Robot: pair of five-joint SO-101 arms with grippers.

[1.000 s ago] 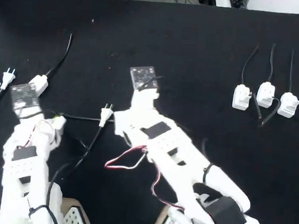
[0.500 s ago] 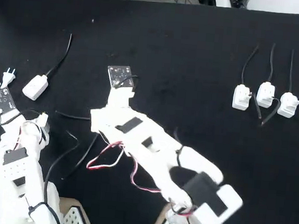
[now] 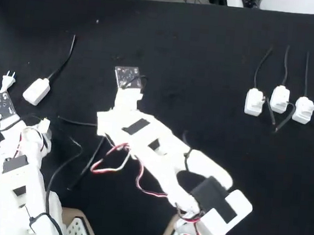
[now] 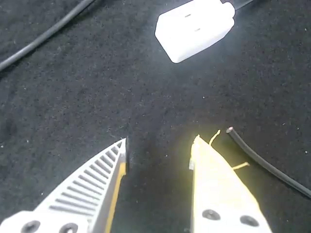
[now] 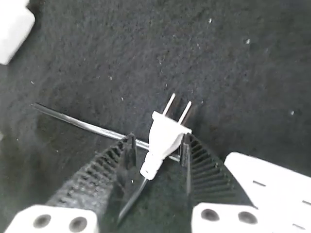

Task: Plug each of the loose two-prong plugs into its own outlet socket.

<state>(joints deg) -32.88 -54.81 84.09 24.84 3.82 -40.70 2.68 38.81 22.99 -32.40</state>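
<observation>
A white two-prong plug [image 5: 164,135] lies on the black table between the fingers of my right gripper [image 5: 156,141], which stands open around it, prongs pointing away. In the high view my right arm [image 3: 139,130] covers that plug. My left gripper [image 4: 158,145] hangs open over bare table, a short way from a white outlet socket [image 4: 194,26] that lies at the table's left [image 3: 36,90]. Another loose plug [image 3: 7,81] lies left of that socket. Three more white sockets [image 3: 279,99] sit in a row at the far right.
Black cables [image 3: 81,160] trail across the table between the two arms. A cut cable end [image 4: 229,131] lies beside my left gripper's finger. A thin black cable [image 5: 82,125] runs under the plug. The table's far middle is open black surface.
My right arm has swung left and come down over the middle plug. My left arm has pulled back and to the left, off the socket. Little differs over the last half second.
</observation>
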